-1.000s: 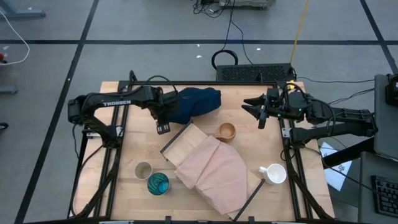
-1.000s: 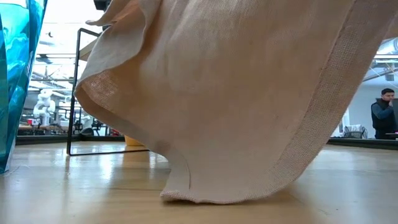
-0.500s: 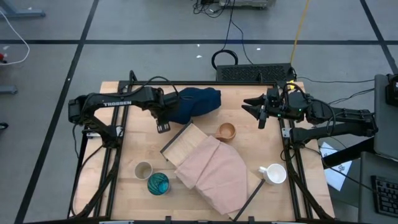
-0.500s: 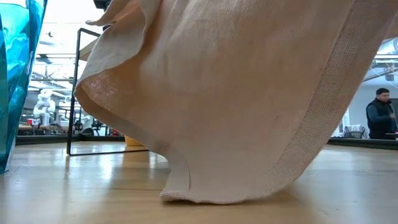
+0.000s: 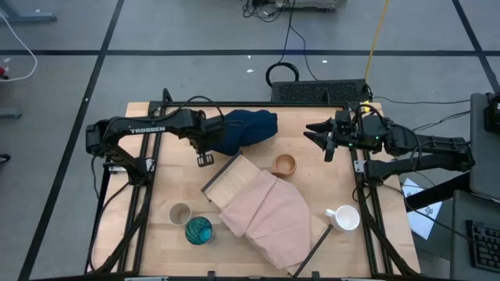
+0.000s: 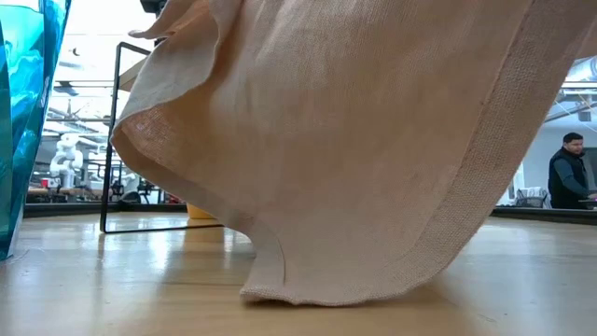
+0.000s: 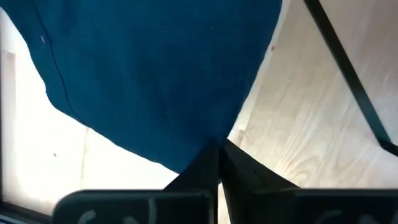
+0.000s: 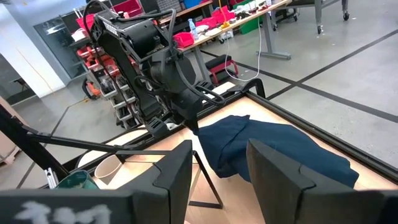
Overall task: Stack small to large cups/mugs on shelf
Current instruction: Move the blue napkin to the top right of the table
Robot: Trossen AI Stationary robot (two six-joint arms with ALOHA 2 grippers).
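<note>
Slightly drawn back since 1 second ago, the left gripper (image 5: 205, 158) has just closed on the crumpled navy cloth (image 5: 244, 129). Right gripper (image 5: 314, 134) hovers parted. Beside, the light wooden shelf (image 5: 231, 180) lies under pink cloth (image 5: 273, 218).

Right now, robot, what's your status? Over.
Left end effector shut on navy cloth. Right end effector open, waiting at table's far right. Pink cloth covers most of shelf; four cups visible, none stacked.
</note>
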